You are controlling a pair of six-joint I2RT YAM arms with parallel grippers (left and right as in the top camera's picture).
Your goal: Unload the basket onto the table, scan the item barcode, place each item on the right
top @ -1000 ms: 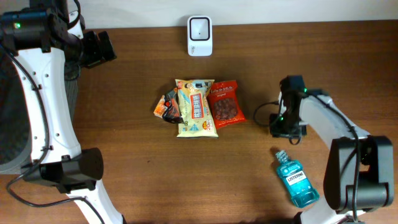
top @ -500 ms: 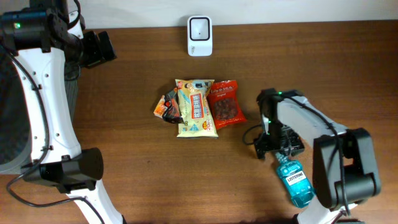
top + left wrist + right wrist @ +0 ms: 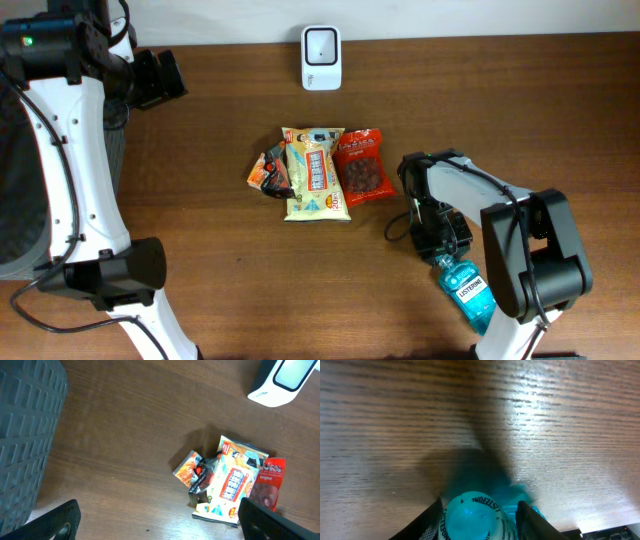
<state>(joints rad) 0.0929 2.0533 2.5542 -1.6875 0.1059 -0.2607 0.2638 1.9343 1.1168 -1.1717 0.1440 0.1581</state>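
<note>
1. Find the turquoise plastic mouthwash bottle (image 3: 470, 295) lying flat on the brown wooden table (image 3: 200, 230), well apart from the white box-shaped barcode scanner (image 3: 321, 58), nearer the robot and off to the scanner's right.
2. Read the right gripper (image 3: 443, 240) as partly open, its fingers (image 3: 530, 517) flanking the bottle's round cap (image 3: 472, 512); cannot tell whether pressing on it yet.
3. Centre on the cap or neck and close evenly before lifting; probably slippery, being smooth and round.
4. Lift slowly and watch for the heavy body swinging or sagging from such a high hold.
5. Carry toward the scanner, passing to the right of the heap of colourful snack packets (image 3: 318, 172) lying in front of the scanner.
6. Turn the bottle until its barcode, not visible here, faces the scanner's window.
7. Leave the left gripper (image 3: 160, 527) wide open and empty, far to the scanner's left.
</note>
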